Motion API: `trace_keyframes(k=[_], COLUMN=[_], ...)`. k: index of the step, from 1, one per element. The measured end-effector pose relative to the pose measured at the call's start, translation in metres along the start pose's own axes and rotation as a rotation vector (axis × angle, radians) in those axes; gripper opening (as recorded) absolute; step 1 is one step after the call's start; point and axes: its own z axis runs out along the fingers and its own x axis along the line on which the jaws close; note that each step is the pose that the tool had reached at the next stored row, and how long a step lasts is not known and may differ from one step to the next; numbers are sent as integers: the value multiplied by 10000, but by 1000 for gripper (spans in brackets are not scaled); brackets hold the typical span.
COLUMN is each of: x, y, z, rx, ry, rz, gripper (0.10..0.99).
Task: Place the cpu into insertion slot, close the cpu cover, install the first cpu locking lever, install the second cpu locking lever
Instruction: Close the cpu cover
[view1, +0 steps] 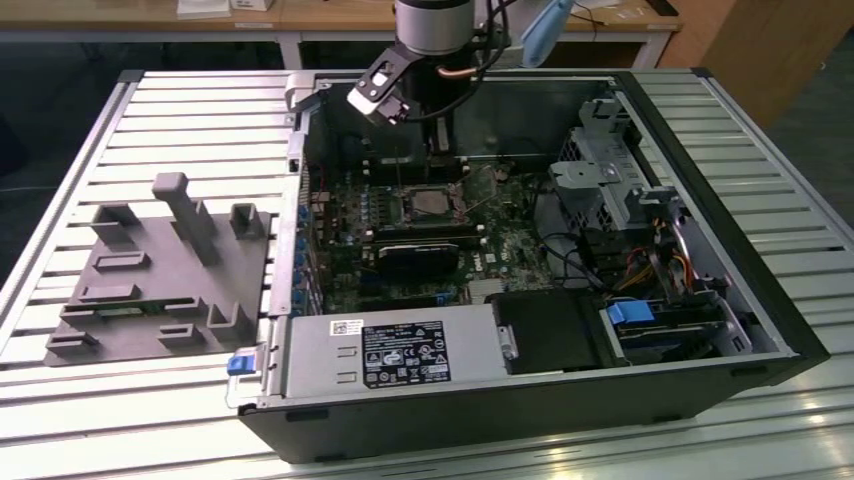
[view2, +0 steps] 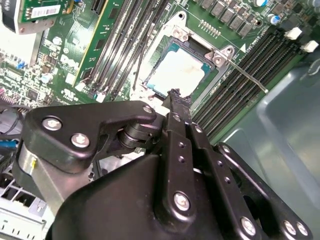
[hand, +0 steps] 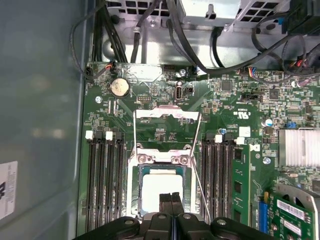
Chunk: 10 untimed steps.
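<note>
In both wrist views the cpu (hand: 159, 186) (view2: 181, 71), a pale silver-grey square, lies flat in the insertion slot (hand: 134, 186) on the green board. The cpu cover (hand: 167, 113), a thin silvery frame with a window, stands swung up from the slot's far edge. A thin wire locking lever (hand: 202, 192) (view2: 247, 76) runs along one side of the slot, raised off the board. My gripper (hand: 171, 200) (view2: 174, 95) is shut, its black fingertips pressed together just over the cpu's near edge, nothing visible between them. In the exterior view the gripper (view1: 437, 163) reaches down into the case just behind the slot (view1: 430, 203).
Long black memory slots (hand: 102, 185) flank the socket on both sides. A black block (view1: 414, 258) sits in front of the socket. The case holds a power supply (view1: 387, 355), a drive cage (view1: 625, 190) and cables (hand: 150, 35). A grey fixture (view1: 160, 270) lies on the exterior view's left.
</note>
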Motion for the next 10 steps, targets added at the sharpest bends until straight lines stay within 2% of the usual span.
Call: trace_keyframes(k=[4,10], x=[-3,-3], y=[5,9], z=[-70,-79], rx=[17,20], ry=[0,1], rz=[-1,-2], gripper=[102,102])
